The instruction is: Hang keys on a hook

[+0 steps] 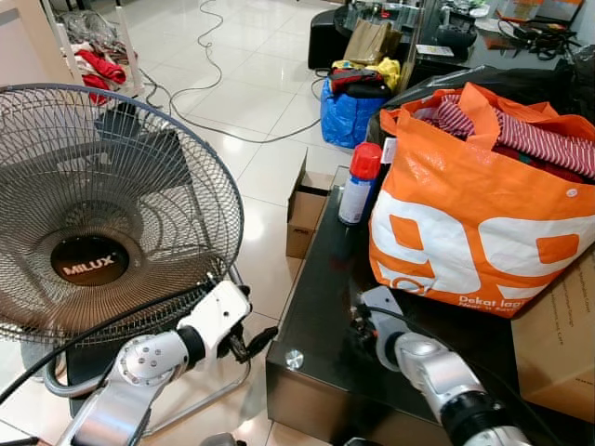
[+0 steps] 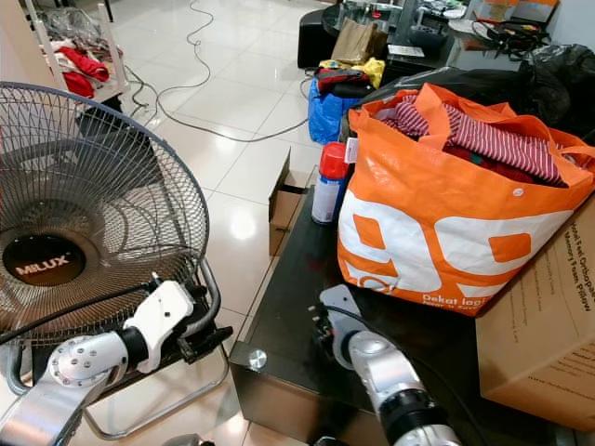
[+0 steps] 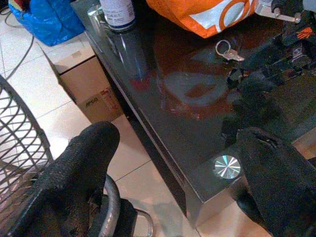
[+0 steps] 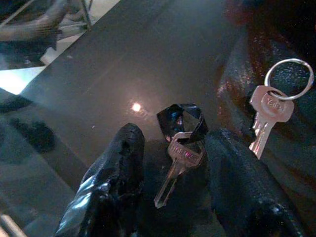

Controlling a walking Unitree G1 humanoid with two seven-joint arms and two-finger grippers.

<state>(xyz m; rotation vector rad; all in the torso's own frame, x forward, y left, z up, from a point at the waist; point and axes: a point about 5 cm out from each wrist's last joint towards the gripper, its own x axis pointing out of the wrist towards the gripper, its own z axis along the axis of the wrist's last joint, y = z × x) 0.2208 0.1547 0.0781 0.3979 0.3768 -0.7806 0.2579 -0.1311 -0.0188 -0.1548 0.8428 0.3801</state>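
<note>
Right wrist view: the right gripper (image 4: pixel 170 158) is seen lowered onto the dark glossy table top (image 4: pixel 98 74), its two black fingers (image 4: pixel 116 168) spread apart, with a silver key (image 4: pixel 178 160) lying between them, not clamped. A piece of black tape or a black cap (image 4: pixel 181 121) sits on the head of that key, just ahead of the fingertips. A second key on a silver ring (image 4: pixel 274 106) lies flat on the table, beyond the gripper and off to one side of it, near but apart from the first key. Whether the two keys are joined cannot be told.

From the head views, the right gripper (image 1: pixel 358 325) is placed at the foot of a large orange bag (image 1: pixel 474 223) full of striped clothes, which stands on the table just ahead of it. A spray can with a red cap (image 1: pixel 358 186) stands upright further ahead, beside the bag's left edge. A cardboard box (image 1: pixel 302 209) rests on the floor left of the table, and a blue bag (image 1: pixel 344 111) lies well beyond.

The left gripper (image 1: pixel 251 342) is held off the table's near left corner, over the tiled floor, just in front of the base of a standing fan (image 1: pixel 93 214). In the left wrist view its fingers (image 3: pixel 74 173) are shown wide apart with nothing between them, and the ringed key (image 3: pixel 228 51) is seen well ahead of it on the table.
</note>
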